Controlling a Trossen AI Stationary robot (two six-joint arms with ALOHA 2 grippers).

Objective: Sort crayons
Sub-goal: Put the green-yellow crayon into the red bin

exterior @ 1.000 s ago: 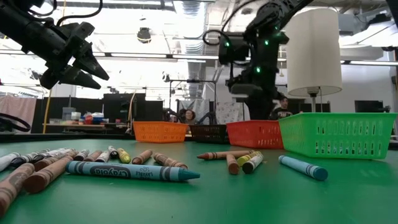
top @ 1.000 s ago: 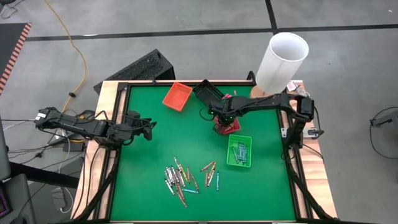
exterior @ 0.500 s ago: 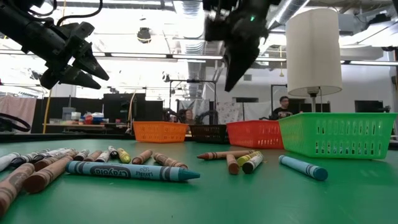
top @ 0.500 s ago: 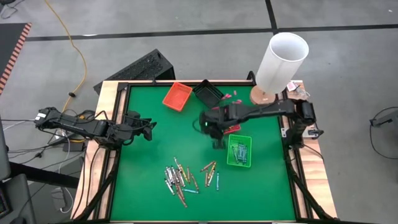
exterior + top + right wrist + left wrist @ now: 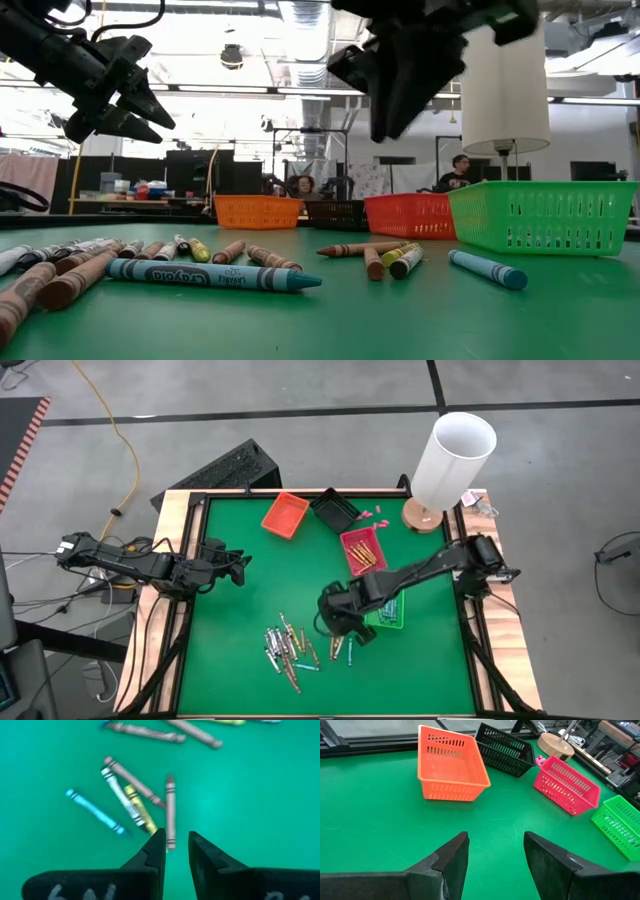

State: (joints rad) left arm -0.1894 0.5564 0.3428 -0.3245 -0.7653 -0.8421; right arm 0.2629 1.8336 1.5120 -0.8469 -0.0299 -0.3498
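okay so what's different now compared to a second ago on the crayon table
The right arm swung from over the red tray toward the table's front; its tool now hangs above the small cluster of crayons, fingers slightly apart with nothing between them. No crayon was taken hold of or let go. The left tool stayed open near the table's left edge, and the trays and crayons lie as before.

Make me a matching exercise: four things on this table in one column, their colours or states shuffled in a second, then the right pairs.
Things:
1. left gripper
2. right gripper
3. tray nearest the lamp base
4. tray beside the right arm

Colours or states:
A. green
B. red
C. open, over bare table at the left edge
D. empty, jaws narrow, above the crayons

Pairs: 1-C, 2-D, 3-B, 4-A
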